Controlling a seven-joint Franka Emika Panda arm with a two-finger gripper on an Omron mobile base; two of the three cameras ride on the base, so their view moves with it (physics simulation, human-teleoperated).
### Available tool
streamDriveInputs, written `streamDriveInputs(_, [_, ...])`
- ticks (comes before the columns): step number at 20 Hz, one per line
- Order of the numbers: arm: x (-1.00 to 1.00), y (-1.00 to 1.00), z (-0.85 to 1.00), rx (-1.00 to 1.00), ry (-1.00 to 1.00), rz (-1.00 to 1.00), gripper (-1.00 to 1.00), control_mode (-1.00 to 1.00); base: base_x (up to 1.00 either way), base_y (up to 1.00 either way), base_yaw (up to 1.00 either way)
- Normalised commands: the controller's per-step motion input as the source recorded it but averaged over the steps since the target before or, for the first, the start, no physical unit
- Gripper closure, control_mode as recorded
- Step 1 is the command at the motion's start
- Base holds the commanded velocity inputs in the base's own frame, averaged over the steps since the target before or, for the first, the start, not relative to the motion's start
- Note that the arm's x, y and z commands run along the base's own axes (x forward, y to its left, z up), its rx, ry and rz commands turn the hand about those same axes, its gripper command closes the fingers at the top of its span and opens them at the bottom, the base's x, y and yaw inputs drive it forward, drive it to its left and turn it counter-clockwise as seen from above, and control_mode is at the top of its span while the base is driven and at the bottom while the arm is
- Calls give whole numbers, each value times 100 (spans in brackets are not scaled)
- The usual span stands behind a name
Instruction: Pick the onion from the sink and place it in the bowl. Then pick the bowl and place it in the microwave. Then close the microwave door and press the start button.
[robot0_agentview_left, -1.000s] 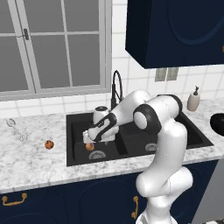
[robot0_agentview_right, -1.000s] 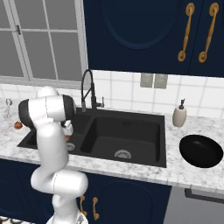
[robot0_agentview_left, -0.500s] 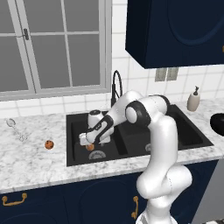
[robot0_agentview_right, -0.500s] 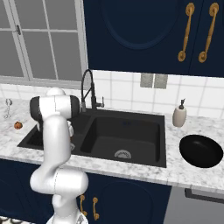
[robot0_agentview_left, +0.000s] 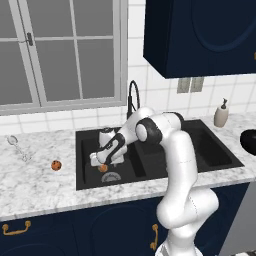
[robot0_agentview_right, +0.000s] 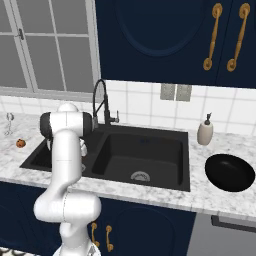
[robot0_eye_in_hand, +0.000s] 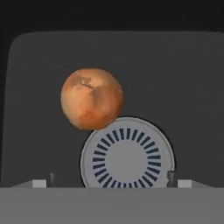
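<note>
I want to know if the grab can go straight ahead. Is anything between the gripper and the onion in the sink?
Nothing visible does. In the hand view the onion lies bare on the sink floor, overlapping the edge of the round drain, right ahead of the open gripper.

We see bare basin floor all around the onion (robot0_eye_in_hand: 92, 98), except the drain (robot0_eye_in_hand: 127, 154) touching at five o'clock.

Onion (robot0_eye_in_hand: 91, 98): mottled pale orange-tan. Sink (robot0_agentview_left: 150, 162): matte black; drain (robot0_eye_in_hand: 127, 153) silver, dark radial slots. Ball (robot0_agentview_left: 56, 165) left of sink: darker reddish-brown. Bowl (robot0_agentview_right: 229, 173): black.
</note>
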Motion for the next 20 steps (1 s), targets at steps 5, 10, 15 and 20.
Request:
streamDriveInputs(5, [31, 11, -29, 0, 0, 0, -100, -100, 0, 0, 0])
streamDriveInputs(10, [30, 6, -26, 0, 0, 0, -100, -100, 0, 0, 0])
streamDriveInputs(15, [36, 12, -27, 0, 0, 0, -100, -100, 0, 0, 0])
streamDriveInputs(20, [19, 23, -41, 0, 0, -1, 100, -100, 0, 0, 0])
